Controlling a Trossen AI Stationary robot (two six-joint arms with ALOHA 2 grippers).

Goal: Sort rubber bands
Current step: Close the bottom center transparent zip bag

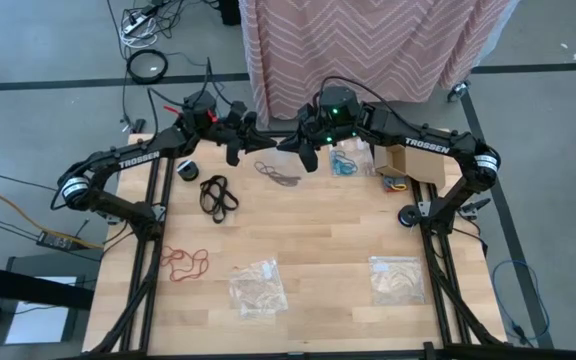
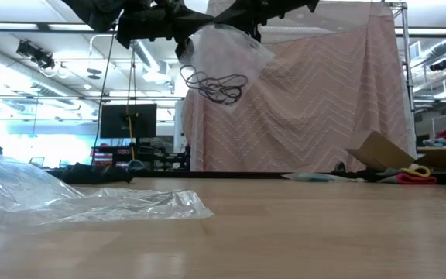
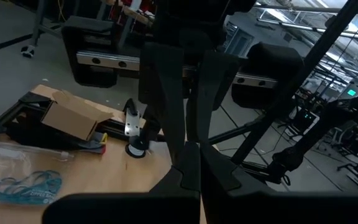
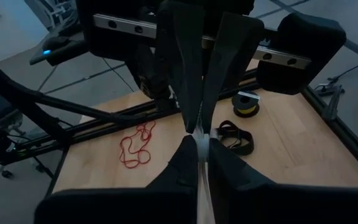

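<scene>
Both hands meet high over the tabletop's [image 1: 308, 225] far edge: my right hand [image 1: 306, 152] is pinched tight on a clear bag [image 2: 227, 46], my left hand [image 1: 234, 150] is clamped shut too, on what I cannot tell. Dark brown rubber bands [image 2: 215, 85] sag inside the bag just below the hands, the bunch stretched crosswise. Black bands [image 1: 218, 195], red bands [image 1: 184, 262] and teal bands [image 1: 346, 163] lie well apart on the wood
</scene>
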